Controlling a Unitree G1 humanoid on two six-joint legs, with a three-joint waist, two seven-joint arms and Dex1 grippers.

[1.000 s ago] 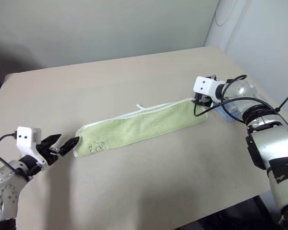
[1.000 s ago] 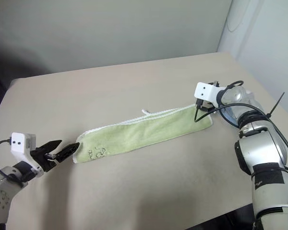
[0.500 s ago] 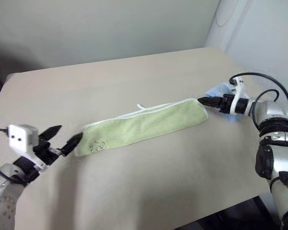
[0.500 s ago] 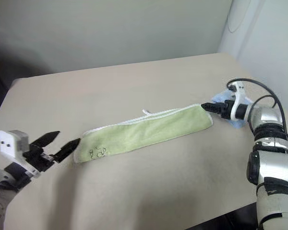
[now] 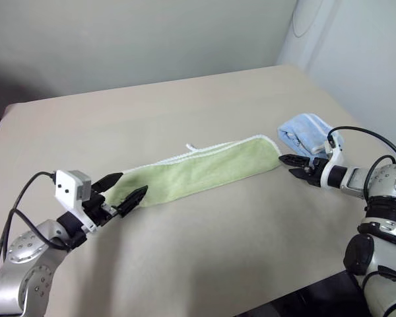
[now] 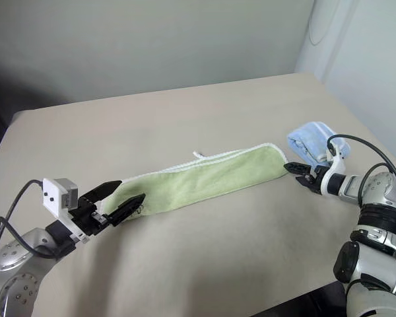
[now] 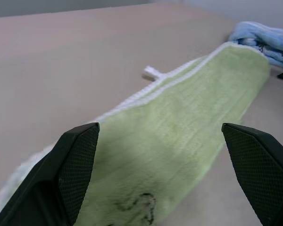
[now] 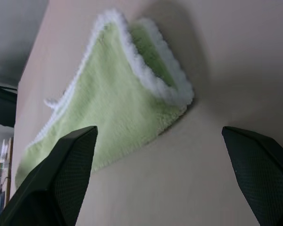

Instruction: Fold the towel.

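Beige table (image 5: 204,251) bears folded green towel (image 5: 204,168) (both pincers parted).

One green towel (image 5: 198,170), one blue towel (image 5: 306,131), one table (image 5: 204,257), two open-fingered claws: left claw (image 5: 123,194), right claw (image 5: 291,165).

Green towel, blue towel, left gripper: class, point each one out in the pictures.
green towel (image 5: 204,170): left eye view, middle of the cloth.
blue towel (image 5: 305,129): left eye view, top of the bundle.
left gripper (image 6: 122,199): right eye view, between open fingertips.
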